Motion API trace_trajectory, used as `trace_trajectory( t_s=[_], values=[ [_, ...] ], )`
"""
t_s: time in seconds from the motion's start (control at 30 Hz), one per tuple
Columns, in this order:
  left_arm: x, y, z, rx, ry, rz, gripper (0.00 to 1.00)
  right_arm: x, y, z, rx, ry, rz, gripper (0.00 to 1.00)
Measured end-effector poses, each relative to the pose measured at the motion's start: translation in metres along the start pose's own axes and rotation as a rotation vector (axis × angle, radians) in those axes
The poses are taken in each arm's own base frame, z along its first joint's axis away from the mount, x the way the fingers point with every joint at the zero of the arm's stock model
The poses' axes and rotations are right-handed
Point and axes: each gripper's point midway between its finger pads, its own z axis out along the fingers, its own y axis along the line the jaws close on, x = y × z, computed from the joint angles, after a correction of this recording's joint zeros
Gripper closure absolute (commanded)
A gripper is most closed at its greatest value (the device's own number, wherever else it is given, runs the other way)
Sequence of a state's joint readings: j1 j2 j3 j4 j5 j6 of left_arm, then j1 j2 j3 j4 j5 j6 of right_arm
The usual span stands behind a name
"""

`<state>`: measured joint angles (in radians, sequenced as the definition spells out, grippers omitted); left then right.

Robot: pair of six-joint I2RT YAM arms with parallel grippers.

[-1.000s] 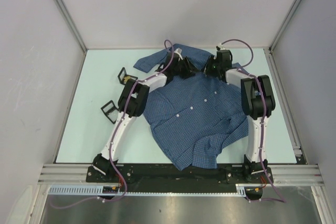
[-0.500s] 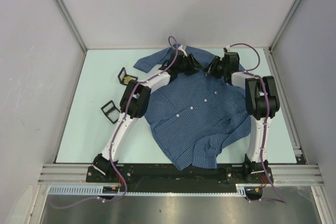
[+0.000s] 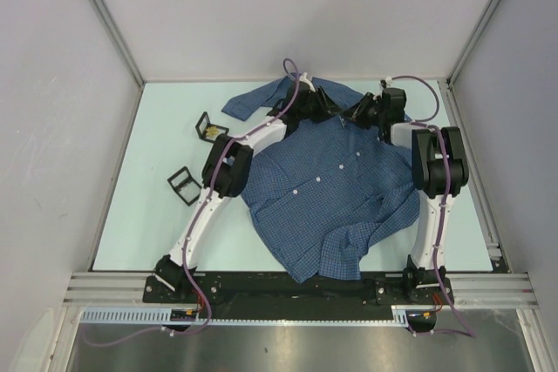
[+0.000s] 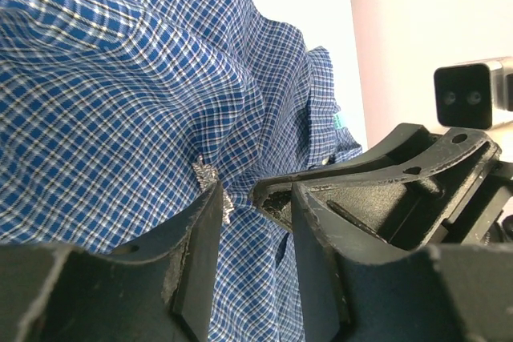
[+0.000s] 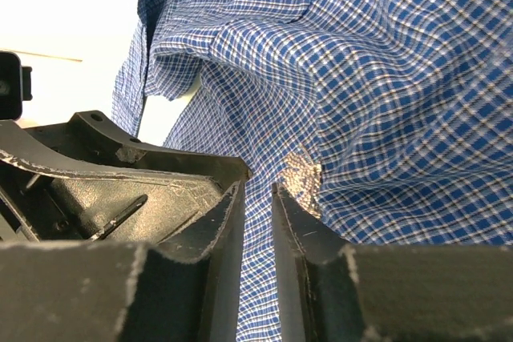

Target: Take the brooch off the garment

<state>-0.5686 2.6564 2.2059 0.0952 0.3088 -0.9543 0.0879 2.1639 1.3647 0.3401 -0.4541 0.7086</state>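
Note:
The garment point(image 3: 331, 189), a blue fine-checked shirt, lies spread on the table with its collar at the far side. Both grippers meet tip to tip at the collar area. The brooch, small, silvery and beaded, is pinned to the cloth; in the left wrist view it point(image 4: 210, 186) sits against my left finger's tip, and in the right wrist view it point(image 5: 303, 178) sits just past the right finger's tip. My left gripper point(image 3: 327, 114) point(image 4: 255, 198) is open over the cloth. My right gripper point(image 3: 356, 115) point(image 5: 256, 191) stands narrowly open, with checked cloth showing in its gap. The cloth bunches around the tips.
Two small black open frames point(image 3: 207, 127) point(image 3: 181, 186) lie on the pale table point(image 3: 139, 215) left of the shirt. Grey walls and metal rails enclose the table. The other gripper's body fills one side of each wrist view.
The right arm's wrist has swung right, and the left gripper has followed a little to the right along the collar. The shirt body has stayed in place.

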Motion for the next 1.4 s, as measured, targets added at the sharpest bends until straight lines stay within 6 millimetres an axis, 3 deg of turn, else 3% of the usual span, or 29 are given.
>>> trace_trajectory(
  t_s=[0.33,0.53,0.77,1.17,1.4],
  values=[
    [0.014,0.017,0.01,-0.039,0.015,-0.025,0.6,0.007,-0.019,-0.006,0.053,0.008,0.002,0.74],
    [0.028,0.031,0.013,-0.074,0.046,-0.052,0.64,-0.001,-0.015,-0.01,0.062,-0.015,-0.035,0.75],
    [0.031,0.027,0.016,-0.066,0.048,-0.057,0.75,-0.003,-0.016,-0.011,0.07,-0.023,-0.048,0.75],
    [0.033,0.029,0.016,-0.063,0.049,-0.051,0.57,-0.004,-0.017,-0.01,0.073,-0.029,-0.058,0.76],
    [0.032,0.028,0.015,-0.041,0.033,-0.048,0.6,-0.004,-0.017,-0.01,0.073,-0.029,-0.059,0.76]
  ],
)
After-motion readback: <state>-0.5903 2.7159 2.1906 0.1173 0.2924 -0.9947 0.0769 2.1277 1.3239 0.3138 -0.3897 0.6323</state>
